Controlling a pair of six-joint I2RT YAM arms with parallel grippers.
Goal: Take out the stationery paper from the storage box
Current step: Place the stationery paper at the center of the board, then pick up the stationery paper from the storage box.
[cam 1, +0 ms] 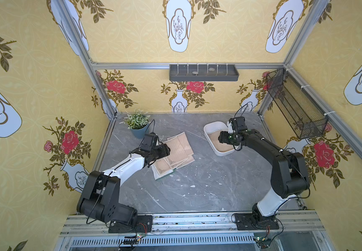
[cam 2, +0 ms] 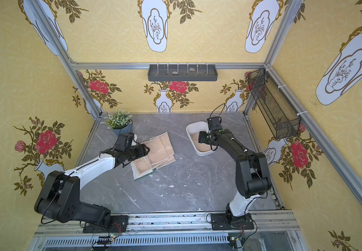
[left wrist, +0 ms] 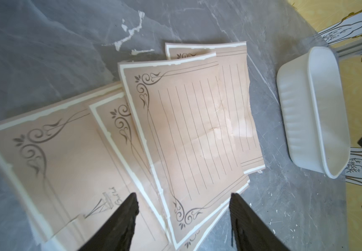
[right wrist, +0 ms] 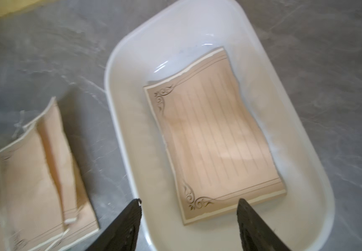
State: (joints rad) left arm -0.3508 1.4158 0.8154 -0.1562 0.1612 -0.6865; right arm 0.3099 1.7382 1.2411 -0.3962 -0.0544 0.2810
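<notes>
Right end effector (right wrist: 189,201) hovers, fingers apart, over the storage box (right wrist: 130,134) where a tan stationery paper sheet (right wrist: 214,141) lies flat, likely lining up a pick; left end effector (left wrist: 183,194), spread and empty, hangs above the pile (left wrist: 197,130) on the counter (cam 1: 197,184).

A robot test cell in a laboratory is shown, dressed as a domestic room. The space is boxed in by bare aluminium frame profiles (cam 1: 186,65), behind which panels of yellow printed wallpaper with white vases and red roses (cam 1: 132,39) are fitted. A black-and-white left robot arm (cam 1: 130,163) and a matching right robot arm (cam 1: 269,150) are bolted to a slotted aluminium rail (cam 1: 197,219) at the near edge of a grey marble-patterned tabletop (cam 1: 197,184). Small exposed circuit boards with loose wires (cam 1: 140,235) are seen below the rail. A dark grey compartmented plastic tray (cam 1: 204,77) and a black wire-mesh basket (cam 1: 295,104) are fastened to the frame with white ties. A small green plant in a blue-grey pot (cam 1: 137,121) is set in a back corner.
</notes>
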